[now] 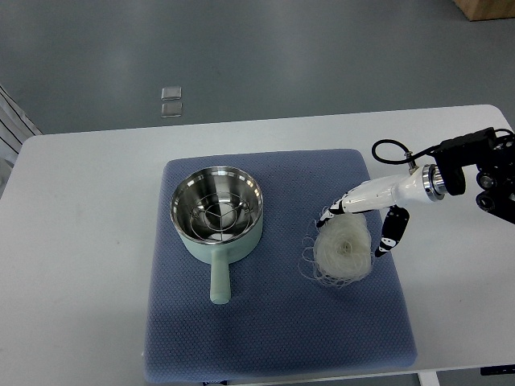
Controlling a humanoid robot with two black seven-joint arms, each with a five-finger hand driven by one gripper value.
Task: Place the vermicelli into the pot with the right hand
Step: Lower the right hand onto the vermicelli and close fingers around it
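Top view is showing the right hand [364, 221] reaching in from the right edge and hanging over the vermicelli [342, 248], a pale round nest lying on the blue mat [273, 322], to the right of the pot [217, 213].

The main risk, as I judge it, is a weak grip. The nest is looking loose and springy, with stray loops sticking out along its left and near edges, so the fingers [391, 233] could be closing on a few strands only and the bundle could be sagging, shedding threads or slipping free on the way to the pot. Dry strands may also be snapping if squeezed hard. The pot is standing well apart to the left with its handle [219, 281] pointing toward the near side, and a metal rack is sitting inside it; a low carry could be knocking the rim, and the nest could be catching on that rim instead of dropping in.

The fingers are spread wide, one set resting at the far left edge of the nest and another hanging down just beside its right edge. They are straddling it and not yet gripping anything; whether the tips are actually touching the strands is hard to tell.

The left hand is not showing. The white counter [80, 241] is carrying the mat.
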